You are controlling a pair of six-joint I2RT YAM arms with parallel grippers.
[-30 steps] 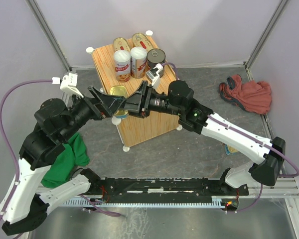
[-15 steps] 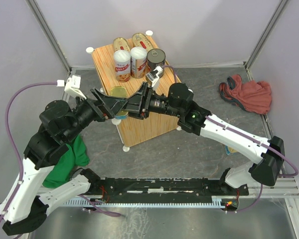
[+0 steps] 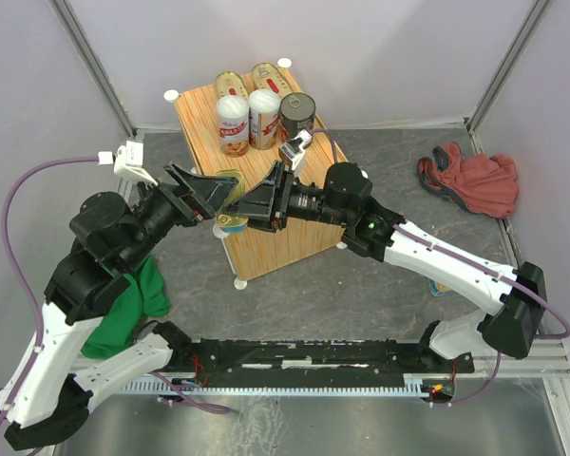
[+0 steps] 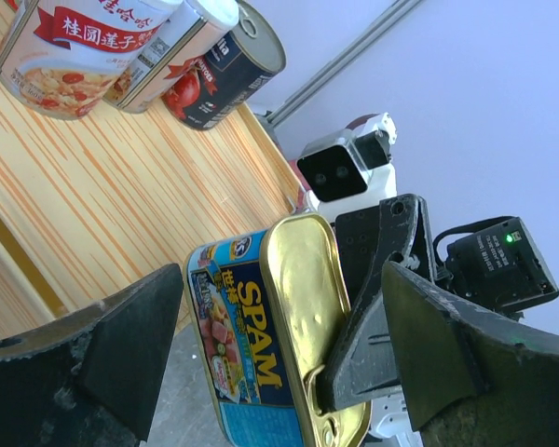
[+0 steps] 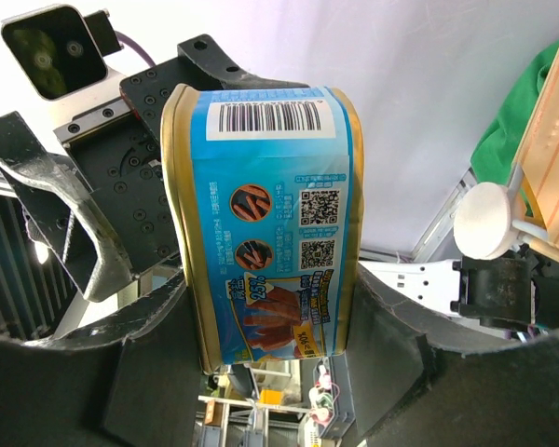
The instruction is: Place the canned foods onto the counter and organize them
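Observation:
A rectangular gold can with blue sides [image 3: 231, 220] hangs just off the counter's [image 3: 275, 237] front left edge, my right gripper [image 3: 245, 207] shut on it. In the right wrist view the can [image 5: 265, 223] sits tight between both fingers [image 5: 391, 354]. My left gripper [image 3: 224, 207] is open and straddles the same can [image 4: 261, 335], with gaps on both sides. On the counter stand two white-lidded cans [image 3: 233, 123] [image 3: 264, 116], a dark round can [image 3: 298, 114] and two oval gold cans [image 3: 230, 84] [image 3: 266, 74].
A red cloth [image 3: 467, 180] lies on the grey floor at the right. Under my left arm lies a green cloth [image 3: 123, 309]. White knobs [image 3: 239, 282] stick out at the counter's corners. A black rail [image 3: 313, 356] runs along the near edge.
My left gripper has barely moved and its jaws have narrowed a little around the can. The right gripper and the held can have barely moved.

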